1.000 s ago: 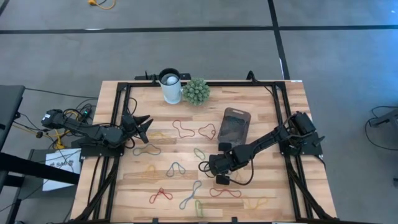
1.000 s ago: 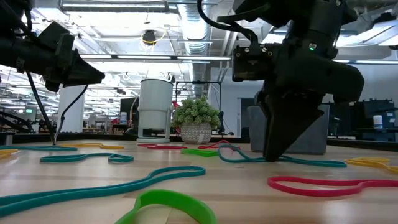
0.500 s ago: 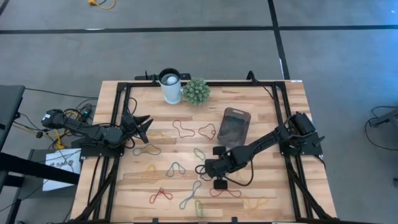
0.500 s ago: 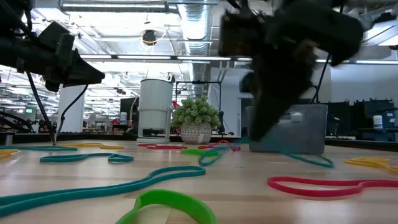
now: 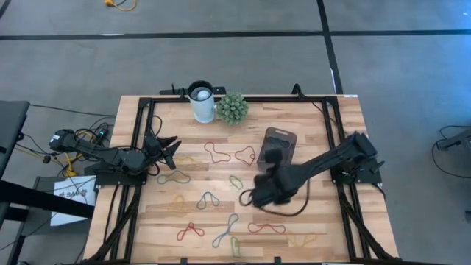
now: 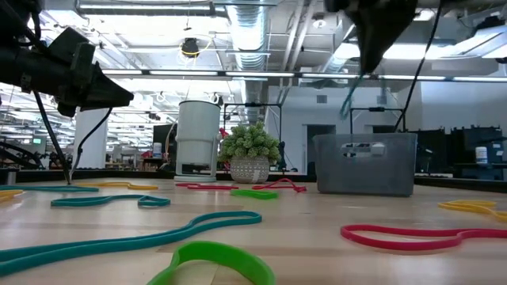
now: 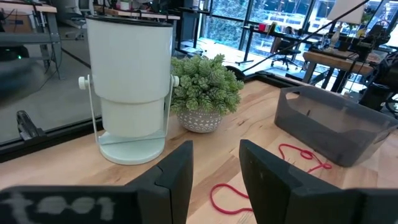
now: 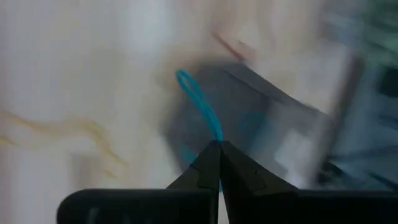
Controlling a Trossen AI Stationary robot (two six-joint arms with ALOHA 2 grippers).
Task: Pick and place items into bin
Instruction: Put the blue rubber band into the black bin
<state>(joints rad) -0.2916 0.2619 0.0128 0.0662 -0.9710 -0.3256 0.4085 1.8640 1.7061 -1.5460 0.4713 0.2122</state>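
My right gripper (image 6: pixel 366 63) is high over the table's middle, just near of the bin (image 5: pixel 278 147), and is shut on a teal rubber band (image 8: pixel 199 106). The band dangles in front of the bin (image 6: pixel 366 162) in the low view. Other rubber bands lie flat on the wood: red ones (image 5: pixel 215 153) (image 5: pixel 245 154), a green one (image 5: pixel 235 182) and several more toward the near edge. My left gripper (image 7: pixel 214 180) waits open at the table's left side (image 5: pixel 171 151), holding nothing. My right gripper pinches the teal band between its two fingertips (image 8: pixel 211 163); the band's gripped stretch (image 8: pixel 217 138) runs out from the tips as a narrow loop. The fingers slant steeply down. The band hangs slack below them (image 6: pixel 348 99), clear of the table.
A white cylindrical cup (image 5: pixel 201 101) and a green spiky plant ball (image 5: pixel 232 107) stand at the far edge. Black frame rails (image 5: pixel 147 132) run along the table's sides. A long teal band (image 6: pixel 127 241) and a red one (image 6: pixel 420 235) lie close to the low camera.
My right gripper has taken hold of the teal band on the table and risen steeply, tipping and rolling as it went and drifting a little toward the bin. The band has come off the wood and now hangs clear.
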